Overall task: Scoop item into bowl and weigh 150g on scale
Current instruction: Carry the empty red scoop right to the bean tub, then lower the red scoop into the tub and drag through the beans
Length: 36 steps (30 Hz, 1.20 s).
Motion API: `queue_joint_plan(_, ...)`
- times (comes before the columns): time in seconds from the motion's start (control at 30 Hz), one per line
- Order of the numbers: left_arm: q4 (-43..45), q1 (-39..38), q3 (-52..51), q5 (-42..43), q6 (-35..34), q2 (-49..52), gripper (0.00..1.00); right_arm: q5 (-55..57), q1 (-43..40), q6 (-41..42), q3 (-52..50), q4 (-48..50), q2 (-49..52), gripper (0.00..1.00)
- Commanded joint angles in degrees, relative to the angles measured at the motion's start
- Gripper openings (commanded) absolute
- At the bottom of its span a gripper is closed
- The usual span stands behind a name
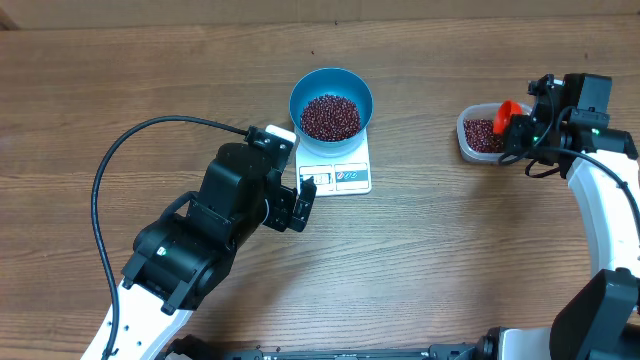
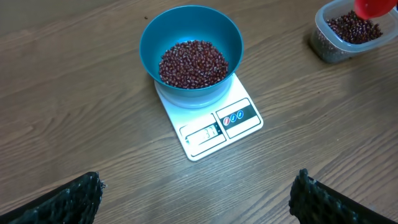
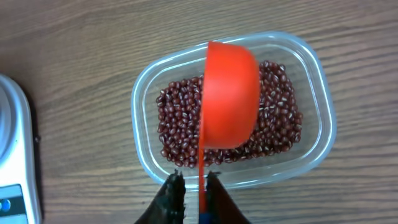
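Right wrist: right hand (image 3: pixel 194 190) flanks handle of red-orange plastic scoop (image 3: pixel 230 93) over clear tub (image 3: pixel 324 124), grip uncertain; left hand (image 2: pixel 198 183) spread; ahead, red-brown beans (image 2: pixel 193 62) in blue plastic bowl (image 2: pixel 155 37) on white scale (image 2: pixel 186 118). Risk: slack grip drops scoop, scattering beans.

The left arm stretches in from the lower left, the left gripper (image 2: pixel 199 198) spread wide, its fingers (image 2: pixel 65 200) far apart. The right arm bends in from the right; the right gripper (image 3: pixel 193 200) has its fingers only narrowly apart.
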Motion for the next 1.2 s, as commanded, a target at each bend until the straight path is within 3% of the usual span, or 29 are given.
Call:
queue_joint_plan(0.0, 0.20, 0.26, 0.72, -0.72, -0.13, 0.15, 1.00, 0.17, -0.28, 0.35, -0.26, 0.33, -0.09, 0.13)
queue_joint_plan(0.13, 0.20, 0.26, 0.72, -0.72, -0.13, 0.15, 1.00, 0.20, -0.28, 0.35, -0.26, 0.35, -0.09, 0.23)
queue_joint_plan(0.4, 0.20, 0.26, 0.72, -0.72, -0.13, 0.15, 0.99, 0.20, -0.28, 0.35, -0.26, 0.74, -0.09, 0.22)
queue_joint_plan(0.43, 0.20, 0.26, 0.72, -0.72, -0.13, 0.15, 1.00, 0.20, -0.28, 0.35, -0.26, 0.85, -0.07, 0.29)
queue_joint_plan(0.5, 0.20, 0.26, 0.72, -0.72, -0.13, 0.15, 0.99, 0.20, -0.28, 0.35, -0.26, 0.98, -0.04, 0.32)
queue_joint_plan(0.57, 0.20, 0.26, 0.72, -0.72, -0.13, 0.15, 1.00, 0.22, -0.28, 0.35, -0.26, 0.98, -0.04, 0.30)
queue_joint_plan(0.6, 0.20, 0.26, 0.70, -0.72, -0.13, 0.15, 0.99, 0.20, -0.28, 0.35, -0.26, 0.98, -0.04, 0.14)
queue_joint_plan(0.63, 0.20, 0.26, 0.72, -0.72, -0.13, 0.15, 1.00, 0.20, -0.28, 0.35, -0.26, 0.98, -0.04, 0.06)
queue_joint_plan(0.7, 0.20, 0.26, 0.72, -0.72, -0.13, 0.15, 1.00, 0.20, -0.28, 0.33, -0.26, 1.03, -0.04, 0.06)
queue_joint_plan(0.77, 0.20, 0.26, 0.72, -0.72, -0.13, 0.15, 0.99, 0.20, -0.28, 0.35, -0.26, 1.05, -0.04, 0.31)
queue_joint_plan(1.17, 0.20, 0.26, 0.72, -0.72, -0.13, 0.15, 0.99, 0.20, -0.28, 0.35, -0.26, 1.42, -0.04, 0.36)
